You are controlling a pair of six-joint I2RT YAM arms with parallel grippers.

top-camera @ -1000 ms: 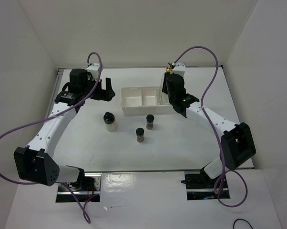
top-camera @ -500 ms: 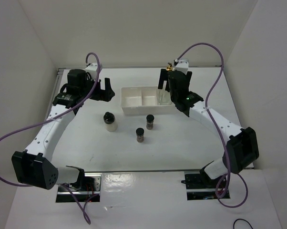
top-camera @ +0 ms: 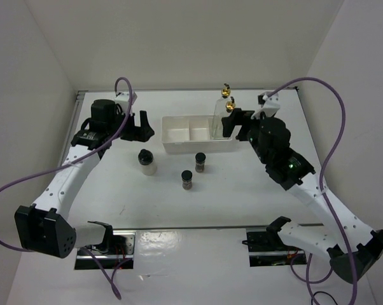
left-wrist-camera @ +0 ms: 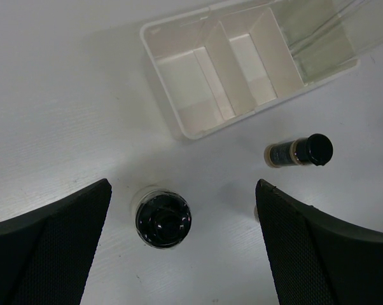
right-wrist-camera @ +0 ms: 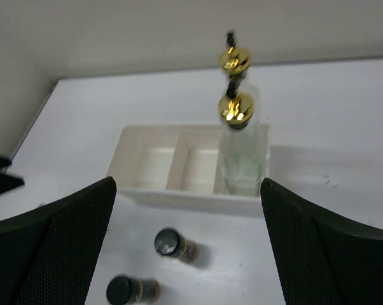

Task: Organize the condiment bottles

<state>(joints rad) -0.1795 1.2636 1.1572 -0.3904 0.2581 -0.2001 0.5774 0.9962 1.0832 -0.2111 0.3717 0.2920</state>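
The two tall glass bottles (right-wrist-camera: 242, 159) stand close together in the right end box of the white tray (top-camera: 179, 147). The right pincer (top-camera: 237, 124) is wide open and holds nothing. It is well back from them. If it swings the wrong way it could bump them, and tall thin bottles tip easily.

The left pincer (left-wrist-camera: 183, 184) is open too and hangs above the whitish jar (left-wrist-camera: 163, 219). Two little dark jars (top-camera: 200, 162) sit on the table (top-camera: 242, 197) near the tray. They look upright, but I am not sure. A round jar could slip or roll if pinched off-centre.
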